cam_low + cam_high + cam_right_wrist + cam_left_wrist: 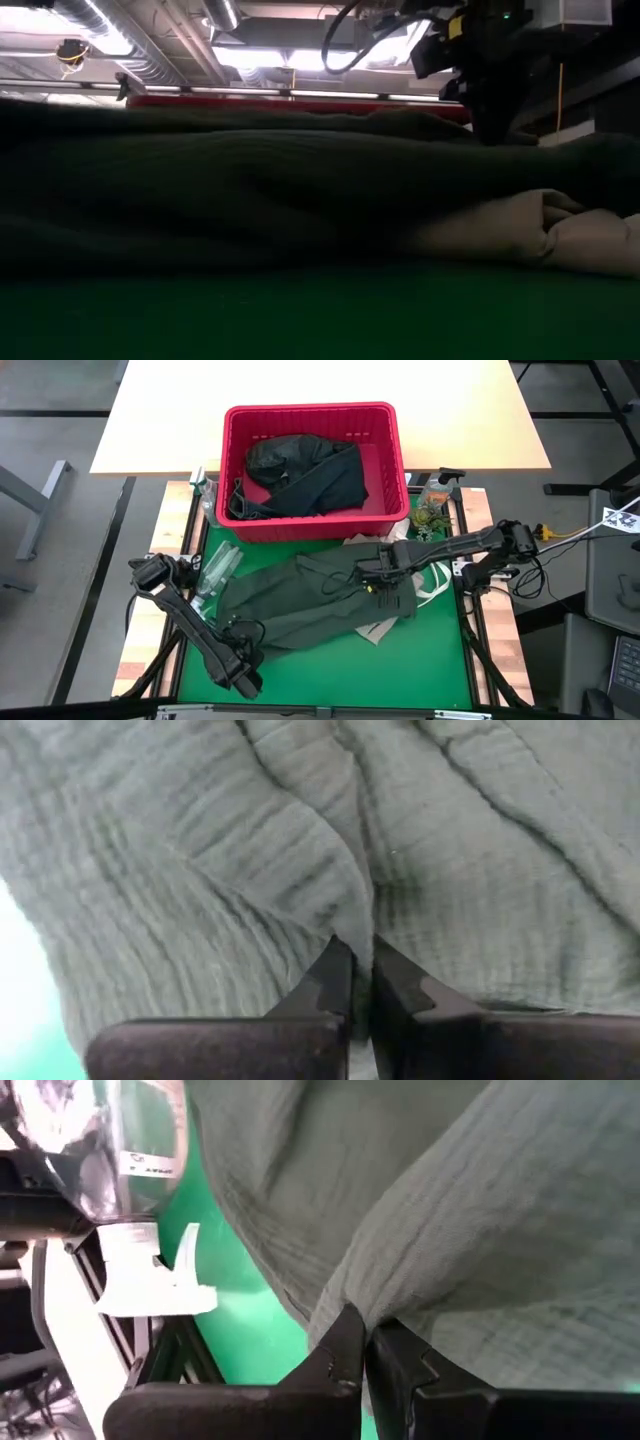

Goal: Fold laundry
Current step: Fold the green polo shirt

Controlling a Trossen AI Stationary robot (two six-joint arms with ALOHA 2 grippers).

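Both pincers pinched shut on olive shirt: left pincer at hem, right pincer mid-cloth.

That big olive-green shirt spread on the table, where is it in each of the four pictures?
High view: the olive-green shirt lies across the green mat, in front of the red basket.
Low view: it fills the middle as a dark ridge.
Left wrist view: it fills most of the picture.
Right wrist view: it covers nearly the whole picture.
Shared landmark: the green mat, seen in all four.
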